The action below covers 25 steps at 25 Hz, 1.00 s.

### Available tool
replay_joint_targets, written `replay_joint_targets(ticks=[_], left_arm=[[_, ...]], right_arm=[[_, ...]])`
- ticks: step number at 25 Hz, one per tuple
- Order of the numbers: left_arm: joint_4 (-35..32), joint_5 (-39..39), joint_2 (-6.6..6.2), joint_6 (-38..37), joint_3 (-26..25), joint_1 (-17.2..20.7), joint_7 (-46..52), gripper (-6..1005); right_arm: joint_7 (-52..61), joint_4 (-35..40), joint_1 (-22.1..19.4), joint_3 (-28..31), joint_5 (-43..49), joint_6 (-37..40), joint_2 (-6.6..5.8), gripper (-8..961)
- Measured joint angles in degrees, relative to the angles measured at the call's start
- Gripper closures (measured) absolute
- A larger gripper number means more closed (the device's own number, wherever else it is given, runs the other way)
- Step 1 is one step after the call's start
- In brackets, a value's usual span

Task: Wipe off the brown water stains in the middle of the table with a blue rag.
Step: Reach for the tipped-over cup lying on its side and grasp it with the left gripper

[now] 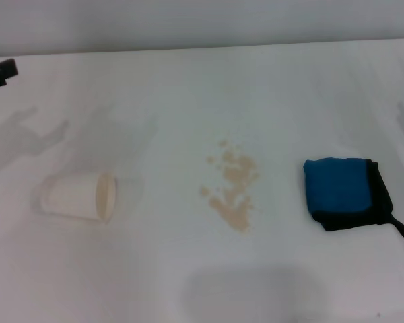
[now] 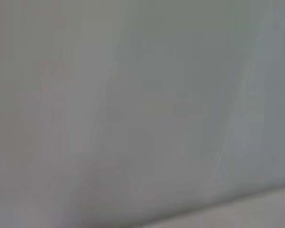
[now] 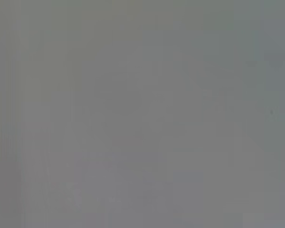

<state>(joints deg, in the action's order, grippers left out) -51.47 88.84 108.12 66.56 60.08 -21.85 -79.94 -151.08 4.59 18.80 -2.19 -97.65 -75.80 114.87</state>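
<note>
The brown water stains (image 1: pixel 233 192) spread as pale tan blotches and specks in the middle of the white table (image 1: pixel 202 276). To their right lies the blue rag (image 1: pixel 338 187), folded, with black edging and a short black loop tail toward the right edge. A dark tip of my left gripper (image 1: pixel 1 73) pokes in at the far left edge of the head view, well away from stains and rag. My right gripper is out of view. The right wrist view shows only a plain grey surface; the left also shows an edge with a paler surface below it.
A white paper cup (image 1: pixel 79 196) lies on its side left of the stains, its beige mouth facing them. The table's far edge (image 1: pixel 202 47) meets a grey wall at the back.
</note>
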Motion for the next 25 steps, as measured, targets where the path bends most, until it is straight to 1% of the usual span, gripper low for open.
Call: replay_joint_targets(ticks=[2,4,6,8,10,11,13,14,17,20,23,25], left_arm=[[-3.02,-7.52,-1.11,1.96,-0.31,-1.64,6.38,152],[-5.62,-15.5,-2.04,5.53,-0.7,-4.03,12.36,152],[-6.77,-22.53,-2.33,9.55,-0.94,-6.95,15.44,152],[-7.19,-29.35,-2.2,14.35,-0.9,-10.21,17.36,152],[-7.51,-36.12,-1.52,20.65,-0.71,-13.76,18.47,152],[-8.1,-40.39,-0.79,24.15,-0.65,-15.73,18.64,152],[-9.68,-44.51,0.26,26.62,-0.57,-17.2,18.61,151],[-11.11,-46.88,0.99,27.47,-0.5,-17.87,18.51,151],[-16.67,-52.31,2.38,28.69,-0.22,-18.4,17.68,151],[-20.45,-55.54,2.81,29.99,0.19,-18.69,16.03,151],[-20.94,-57.81,2.72,30.73,1.03,-19.67,13.92,151],[-20.76,-59.06,2.94,30.72,1.59,-20.21,11.93,152]], right_arm=[[0.0,0.02,0.0,0.05,0.0,-0.14,0.0,243],[0.0,0.08,0.01,0.06,0.0,-0.22,0.0,243],[0.0,0.13,0.01,0.02,0.0,-0.21,0.0,243],[-0.01,0.16,0.05,-0.11,0.01,-0.12,0.0,243],[-0.06,0.19,0.16,-0.22,0.03,0.01,0.0,243],[-0.11,0.18,0.22,-0.24,0.06,0.05,0.0,243],[-0.18,0.09,0.28,-0.21,0.1,0.07,0.0,243],[-0.19,0.05,0.28,-0.2,0.12,0.08,0.0,243],[-0.17,-0.04,0.18,-0.25,0.2,0.09,0.0,244],[-0.1,-0.42,0.05,-0.2,0.23,-0.01,0.0,244],[0.02,-0.88,0.05,-0.23,0.22,-0.2,0.0,244],[0.11,-1.23,0.13,-0.31,0.21,-0.22,0.0,244]])
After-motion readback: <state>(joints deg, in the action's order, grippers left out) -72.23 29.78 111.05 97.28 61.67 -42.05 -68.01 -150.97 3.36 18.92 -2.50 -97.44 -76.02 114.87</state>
